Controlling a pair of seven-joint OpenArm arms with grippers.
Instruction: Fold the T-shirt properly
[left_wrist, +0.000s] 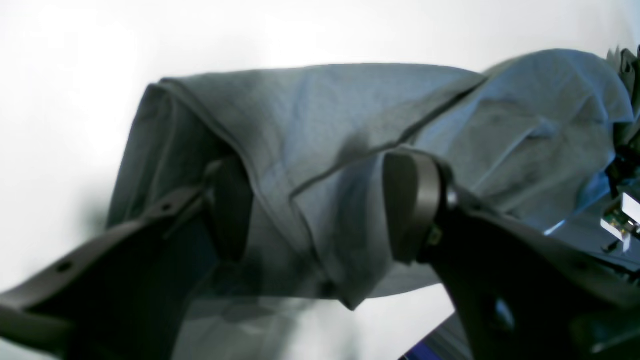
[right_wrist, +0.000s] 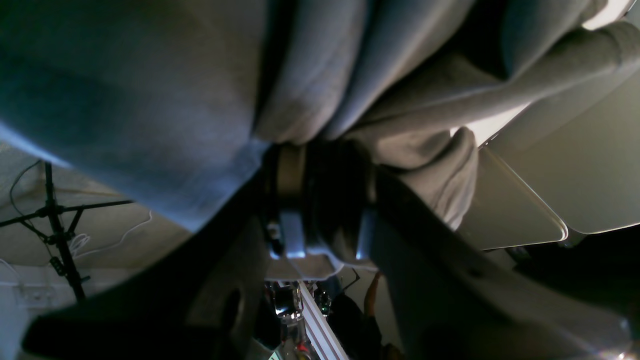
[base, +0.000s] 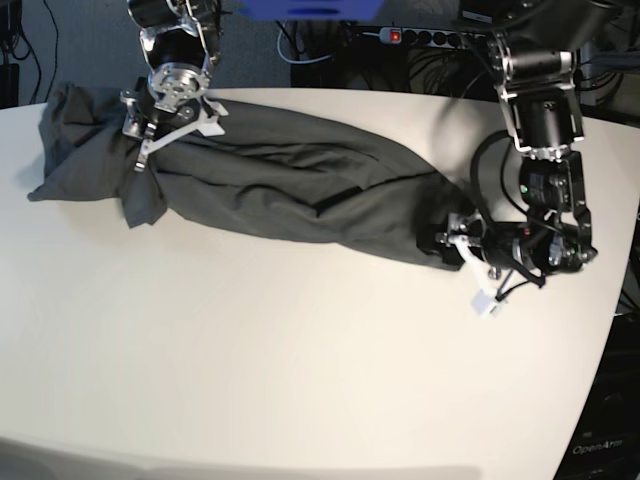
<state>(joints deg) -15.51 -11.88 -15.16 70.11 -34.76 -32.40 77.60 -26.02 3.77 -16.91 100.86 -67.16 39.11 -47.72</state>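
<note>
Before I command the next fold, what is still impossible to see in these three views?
- Left gripper grip: left wrist view is blurred; dark olive-grey cotton T-shirt lies between the fingers, contact unclear.
- Right gripper pads: buried in cloth in the right wrist view.
- Collar, sleeves: lost in bunched folds in the base view.

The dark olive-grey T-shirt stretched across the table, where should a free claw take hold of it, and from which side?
Grip the dark olive-grey cotton T-shirt at the loose flap hanging off its near edge by the right claw. Come from the table's near side, low, jaws across the edge. That flap hangs bunched from the right claw; the middle is a thick rumpled roll.
</note>
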